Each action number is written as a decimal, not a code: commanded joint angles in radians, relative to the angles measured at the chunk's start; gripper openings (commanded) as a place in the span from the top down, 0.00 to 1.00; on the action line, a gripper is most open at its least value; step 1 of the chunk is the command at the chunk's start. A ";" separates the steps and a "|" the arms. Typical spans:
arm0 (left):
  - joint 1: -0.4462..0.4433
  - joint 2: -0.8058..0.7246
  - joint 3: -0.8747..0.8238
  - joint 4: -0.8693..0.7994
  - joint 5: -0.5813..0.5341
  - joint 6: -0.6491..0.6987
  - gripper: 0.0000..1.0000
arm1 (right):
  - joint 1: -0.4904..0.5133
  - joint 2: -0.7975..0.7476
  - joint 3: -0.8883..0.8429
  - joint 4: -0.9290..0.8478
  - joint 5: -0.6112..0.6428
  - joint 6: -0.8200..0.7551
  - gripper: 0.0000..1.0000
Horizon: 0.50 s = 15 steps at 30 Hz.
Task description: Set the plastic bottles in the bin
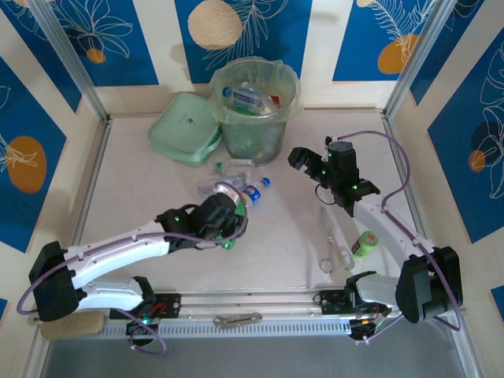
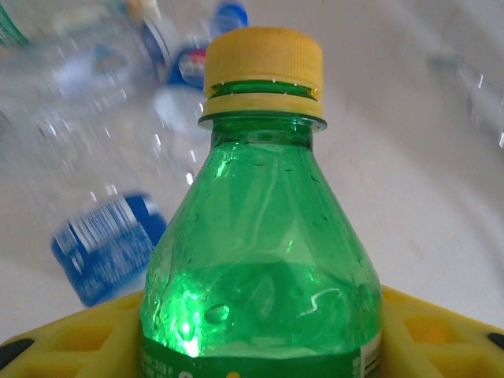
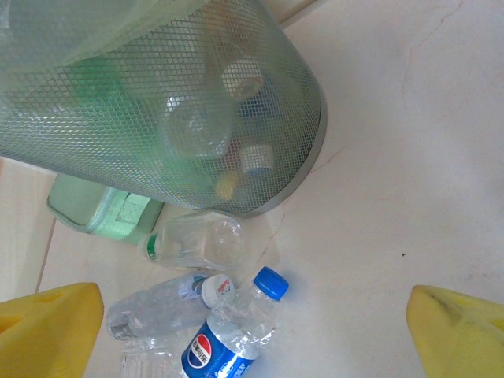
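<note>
Left tool (image 2: 260,346): clamped on a green bottle (image 2: 260,236); the yellow fingers (image 2: 79,339) hug its lower body on both sides, and its yellow cap (image 2: 264,63) points away from the wrist cam
Left arm spot: reaches in from the near-left corner to about mid tabletop (image 1: 142,181), just short of the loose bottles
Right tool (image 3: 253,335): jaws spread wide, nothing between them; it sits right of the bin, looking at the bin's base and the loose bottles
Bin (image 1: 253,134): stands upright at the far middle of the tabletop with the bag liner folded over its rim; several bottles are already inside, including a clear one with a blue label near the top
Loose bottles: at least 4 clear ones lie on the tabletop just in front of the bin; the green-cap bottle (image 3: 197,240) is nearest the bin, then the white-cap bottle (image 3: 169,303), then the blue-cap bottle (image 3: 232,339) with a blue label; the last 2 touch
Lid (image 1: 185,130): pale green, just left of the bin and right up against it
Other stuff: metal tongs (image 1: 331,244) and a stubby lime-green item (image 1: 365,244) lie near the right arm, well apart from the bottles
</note>
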 commanded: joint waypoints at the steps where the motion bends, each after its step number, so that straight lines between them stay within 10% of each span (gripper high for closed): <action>1: 0.053 0.004 0.045 0.194 0.026 0.018 0.57 | -0.004 -0.015 -0.019 0.018 -0.016 0.022 0.01; 15: 0.218 0.246 0.484 0.487 0.216 0.217 0.60 | -0.010 -0.025 -0.058 0.038 -0.040 0.043 0.01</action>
